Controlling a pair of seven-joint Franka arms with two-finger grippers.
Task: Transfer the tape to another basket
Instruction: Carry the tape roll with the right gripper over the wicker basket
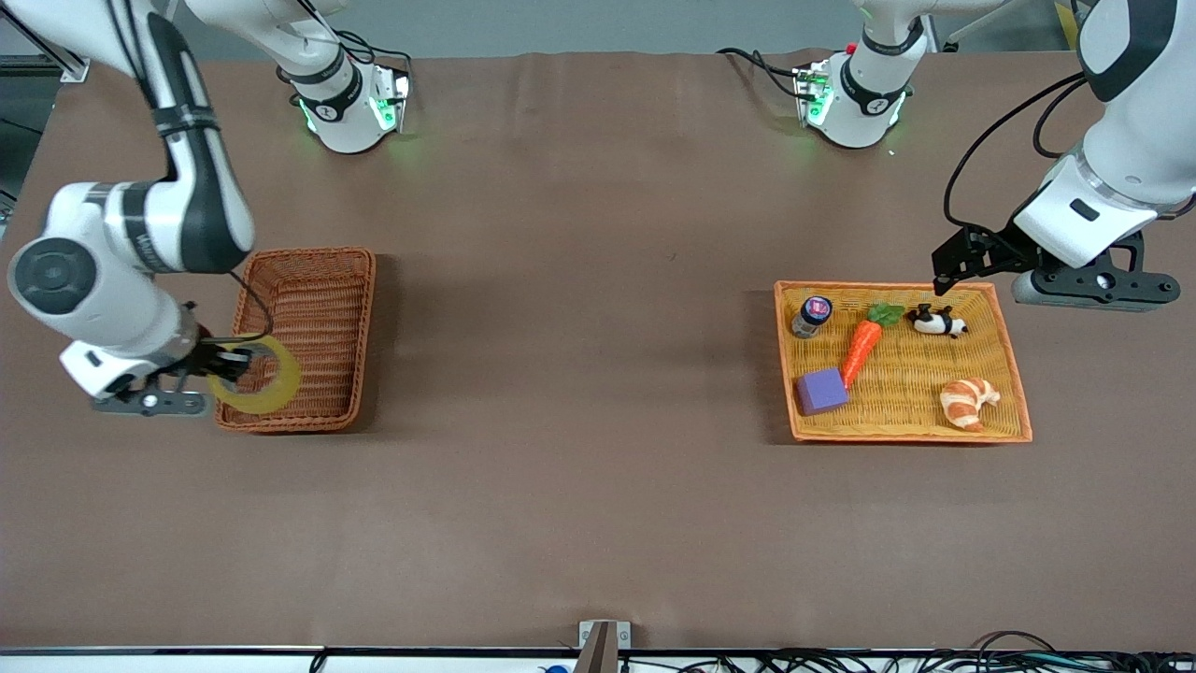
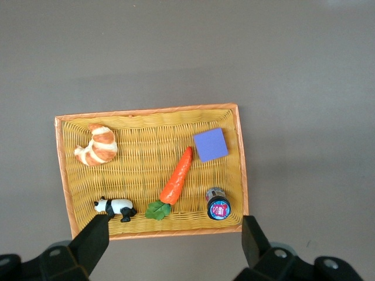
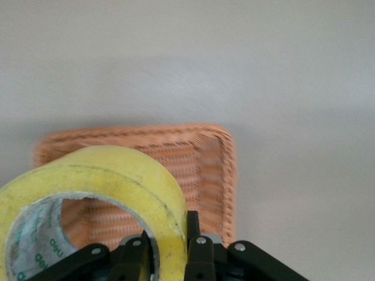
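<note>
We have the right gripper (image 1: 227, 363) pinching the tape (image 1: 257, 378) above the wicker basket (image 1: 322, 280) near the table's right-arm edge for release, while the left gripper (image 2: 176, 243) waits spread over the tray (image 2: 61, 170).

Two white arms with black joint bands and black cables are seen, their bases lit green, each ending in a black two-finger gripper with silver screws.
</note>
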